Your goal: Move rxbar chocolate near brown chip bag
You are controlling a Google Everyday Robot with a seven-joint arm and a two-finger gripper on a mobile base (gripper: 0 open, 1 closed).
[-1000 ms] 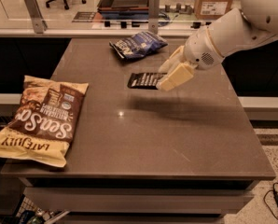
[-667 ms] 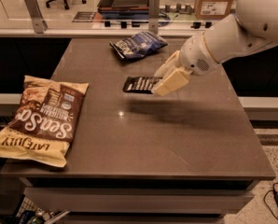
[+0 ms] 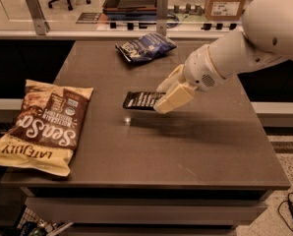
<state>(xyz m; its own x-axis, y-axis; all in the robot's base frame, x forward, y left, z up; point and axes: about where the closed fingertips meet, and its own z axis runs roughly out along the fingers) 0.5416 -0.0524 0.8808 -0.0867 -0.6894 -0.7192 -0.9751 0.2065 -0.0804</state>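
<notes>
Moderate overhead light is noted. A soft shadow is cast on the table (image 3: 186,171) below the gripper (image 3: 161,101), held over table centre, clamped on the bar (image 3: 136,100). A small glare spot is seen under the bar.

Claw (image 3: 159,101) mid-table gripping rxbar chocolate (image 3: 138,100), bare table (image 3: 112,136) leftward to brown chip bag (image 3: 43,124)

rxbar chocolate (image 3: 139,101): carried left and nearer, closer to brown chip bag (image 3: 43,127) | jaws: moved along, gripping its right end

a dark blue snack bag (image 3: 145,46) lies near the far edge of the table (image 3: 186,151), perhaps a cardboard box (image 3: 226,3) beyond.
</notes>
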